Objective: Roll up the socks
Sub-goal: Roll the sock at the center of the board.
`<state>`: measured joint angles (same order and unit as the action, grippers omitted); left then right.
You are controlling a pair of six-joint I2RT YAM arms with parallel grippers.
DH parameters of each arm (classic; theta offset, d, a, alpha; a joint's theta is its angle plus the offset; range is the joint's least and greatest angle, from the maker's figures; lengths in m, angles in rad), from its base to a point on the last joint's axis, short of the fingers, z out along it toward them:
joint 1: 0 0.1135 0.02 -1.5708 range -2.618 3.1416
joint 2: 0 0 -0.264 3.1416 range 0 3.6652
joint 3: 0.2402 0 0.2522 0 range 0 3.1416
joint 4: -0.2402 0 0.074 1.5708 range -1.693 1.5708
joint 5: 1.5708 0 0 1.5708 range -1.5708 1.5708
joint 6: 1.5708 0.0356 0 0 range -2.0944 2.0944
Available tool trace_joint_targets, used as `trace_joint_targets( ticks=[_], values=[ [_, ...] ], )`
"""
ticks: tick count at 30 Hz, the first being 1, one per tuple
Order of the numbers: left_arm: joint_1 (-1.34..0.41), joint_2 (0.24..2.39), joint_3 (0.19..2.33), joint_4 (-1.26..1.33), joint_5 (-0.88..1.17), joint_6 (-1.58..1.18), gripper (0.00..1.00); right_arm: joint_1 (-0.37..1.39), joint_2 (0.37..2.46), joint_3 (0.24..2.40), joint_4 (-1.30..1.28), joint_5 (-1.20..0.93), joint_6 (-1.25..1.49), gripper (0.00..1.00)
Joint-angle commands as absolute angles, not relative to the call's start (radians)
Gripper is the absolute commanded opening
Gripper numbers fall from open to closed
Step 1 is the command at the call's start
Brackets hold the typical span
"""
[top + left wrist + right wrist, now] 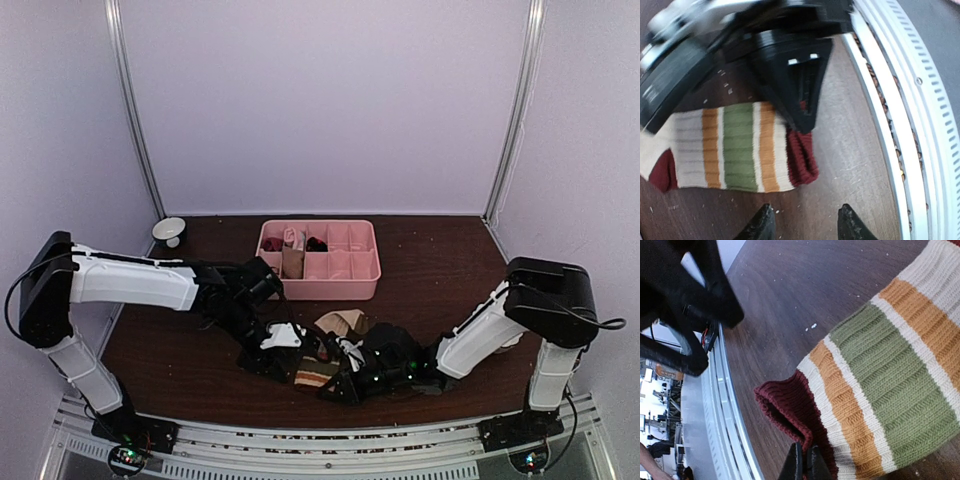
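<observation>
Position: striped sock [740, 145] flat just inside rail [900, 125], long axis pointing at rail, maroon cuff [785, 405] nearest it | my right gripper [804, 462]: pinching that cuff | my left gripper [805, 225]: part open, empty, just beside sock's long edge

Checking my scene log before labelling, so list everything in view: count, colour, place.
striped sock: one, cream with orange and olive bands and a maroon cuff, on the table by the near edge.
tray: one, pink, divided, far middle; small beige and dark items in its left compartments, too small to identify.
bowl: one, white, far left corner.
table: one, dark brown wood.
rail: one, white, slotted, along the near edge.
left gripper: black, open, just short of the sock.
right gripper: black, shut on the sock's maroon cuff.
</observation>
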<state>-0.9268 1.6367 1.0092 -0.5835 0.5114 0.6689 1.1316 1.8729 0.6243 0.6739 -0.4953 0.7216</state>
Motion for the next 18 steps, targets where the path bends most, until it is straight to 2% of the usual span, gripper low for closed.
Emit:
trace_joint_targets(
  ticks=[1, 8, 18],
  values=[
    [-0.995, 1.632, 1.014, -0.552, 0.45, 0.759, 0.43, 1.109, 1.9, 0.617, 0.612, -0.569, 0.926, 0.0],
    [-1.059, 1.655, 1.027, -0.506, 0.371, 0.82, 0.41, 1.064, 1.95, 0.608, 0.654, -0.629, 1.063, 0.0],
    [-1.104, 1.748, 1.002, -0.38, 0.263, 0.849, 0.35, 1.049, 1.953, 0.645, 0.583, -0.648, 1.088, 0.0]
  ],
)
